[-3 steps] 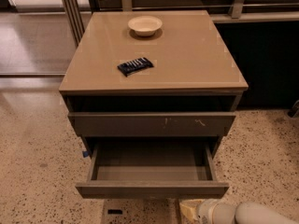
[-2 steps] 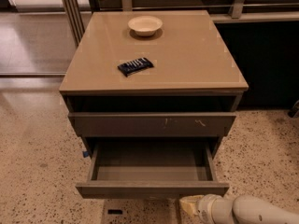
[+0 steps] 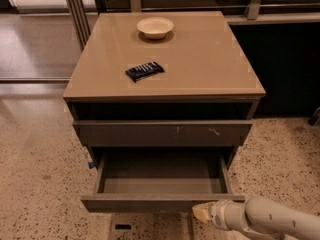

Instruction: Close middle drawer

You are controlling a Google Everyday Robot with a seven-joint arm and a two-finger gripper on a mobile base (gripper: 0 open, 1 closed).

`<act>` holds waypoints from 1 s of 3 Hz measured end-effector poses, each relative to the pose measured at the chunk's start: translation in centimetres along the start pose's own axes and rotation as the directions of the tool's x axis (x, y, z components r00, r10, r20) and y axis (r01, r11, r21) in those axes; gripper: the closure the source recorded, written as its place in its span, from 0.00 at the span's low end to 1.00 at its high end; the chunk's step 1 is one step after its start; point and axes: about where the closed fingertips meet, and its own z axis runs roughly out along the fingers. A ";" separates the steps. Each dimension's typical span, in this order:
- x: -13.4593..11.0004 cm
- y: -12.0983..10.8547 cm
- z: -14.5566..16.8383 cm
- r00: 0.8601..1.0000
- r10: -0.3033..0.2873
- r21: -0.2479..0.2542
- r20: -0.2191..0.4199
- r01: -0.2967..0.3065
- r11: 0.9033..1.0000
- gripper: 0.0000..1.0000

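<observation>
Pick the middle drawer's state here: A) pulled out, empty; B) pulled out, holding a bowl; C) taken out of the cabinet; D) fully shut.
A: the middle drawer stands pulled out with a bare inside, the bowl sits on the cabinet top, and the gripper is just below the right end of the drawer's front.

Beneath the low gripper (image 3: 202, 213), speckled tan terrazzo floor (image 3: 35, 174); well beyond it, grey metal posts (image 3: 75, 14) and dark panel (image 3: 290, 69).
</observation>
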 end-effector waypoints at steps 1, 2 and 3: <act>-0.2 -0.7 1.0 1.000 0.004 0.005 0.007 -0.004 1.000 1.00; -0.9 -1.2 1.8 1.000 -0.011 0.001 0.021 0.011 1.000 1.00; -2.4 -1.4 2.6 0.997 -0.058 -0.018 0.048 0.059 0.998 1.00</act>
